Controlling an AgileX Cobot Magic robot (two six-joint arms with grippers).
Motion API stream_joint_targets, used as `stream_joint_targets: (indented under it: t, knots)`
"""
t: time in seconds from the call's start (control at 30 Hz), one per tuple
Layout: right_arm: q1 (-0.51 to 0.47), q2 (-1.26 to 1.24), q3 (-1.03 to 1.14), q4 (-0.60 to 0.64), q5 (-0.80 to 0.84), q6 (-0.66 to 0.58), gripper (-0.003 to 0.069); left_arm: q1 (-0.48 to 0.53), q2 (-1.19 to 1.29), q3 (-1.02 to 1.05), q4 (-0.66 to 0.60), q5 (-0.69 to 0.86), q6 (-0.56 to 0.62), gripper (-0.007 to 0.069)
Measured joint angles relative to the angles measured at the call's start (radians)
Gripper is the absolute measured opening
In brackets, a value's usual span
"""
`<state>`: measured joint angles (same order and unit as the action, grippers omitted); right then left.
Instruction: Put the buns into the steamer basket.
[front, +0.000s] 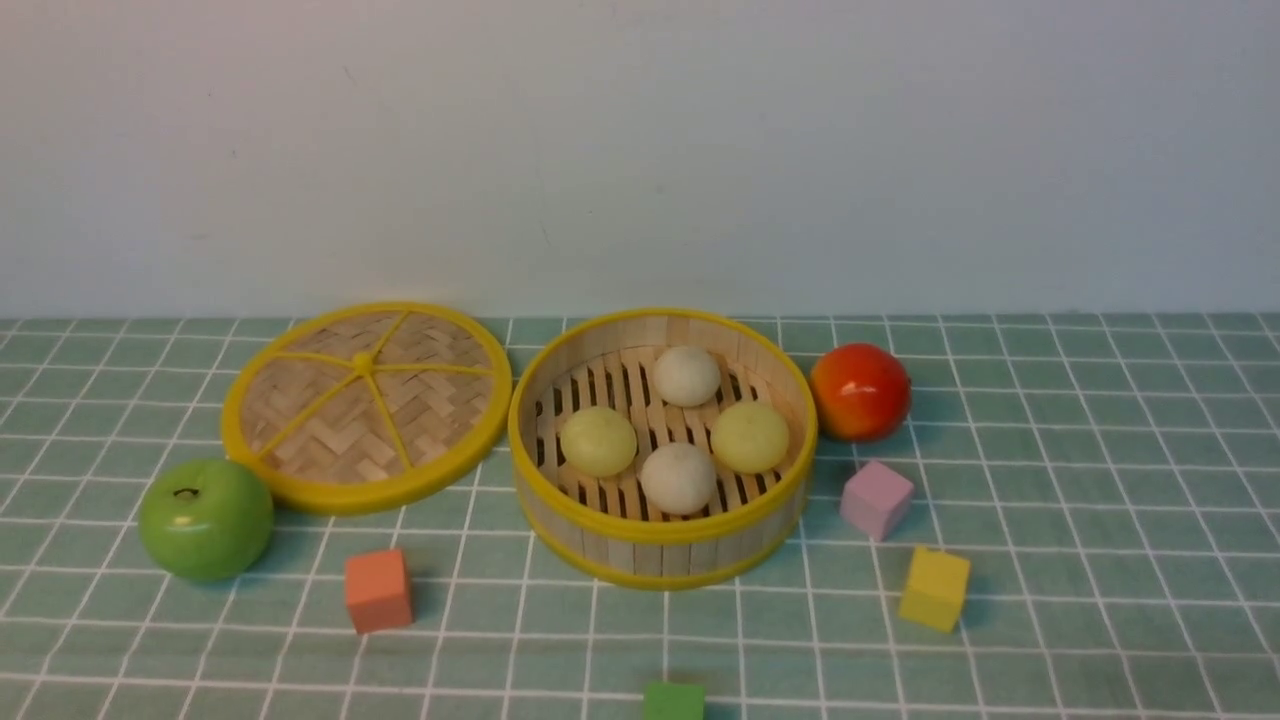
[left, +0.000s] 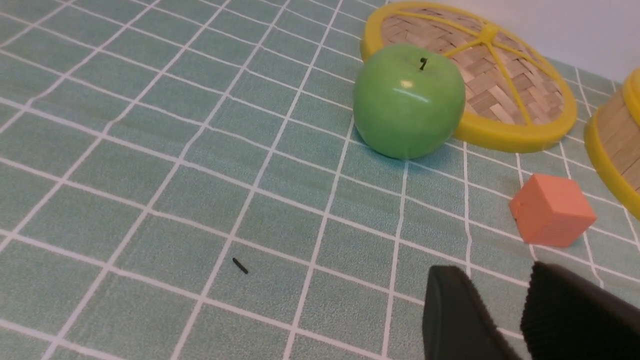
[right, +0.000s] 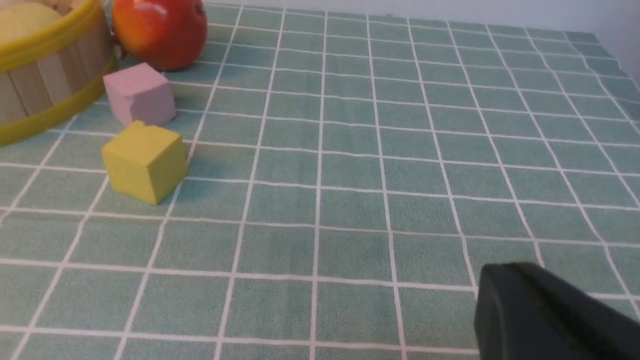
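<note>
All four buns (front: 678, 440) are sitting in the basket (front: 662, 545), left end effector (left: 505, 305) hovering spread and empty, right one nearly shut and empty, so any swing inward is risking knocking it.

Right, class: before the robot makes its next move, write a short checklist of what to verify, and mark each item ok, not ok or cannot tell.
1. All four small matte buns inside the round slatted bamboo steamer basket: ok.
2. No bun left on the green checked cloth: ok in these views.
3. Left gripper holds nothing, jaws apart: ok.
4. Right gripper nearly shut: ok.
5. Flat woven yellow-rimmed lid lies beside the basket, off it: ok.
6. Glossy green apple outside the basket: ok.
</note>
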<state>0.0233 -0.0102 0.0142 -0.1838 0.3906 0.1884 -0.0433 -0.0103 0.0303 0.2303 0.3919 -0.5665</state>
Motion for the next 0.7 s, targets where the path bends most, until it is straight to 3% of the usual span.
stream_joint_targets:
  t: [0.7]
  knots:
    - [-0.058, 0.0, 0.0, 0.019, -0.002, -0.025, 0.0032, 0.0, 0.0, 0.0, 0.0, 0.001, 0.0, 0.0237]
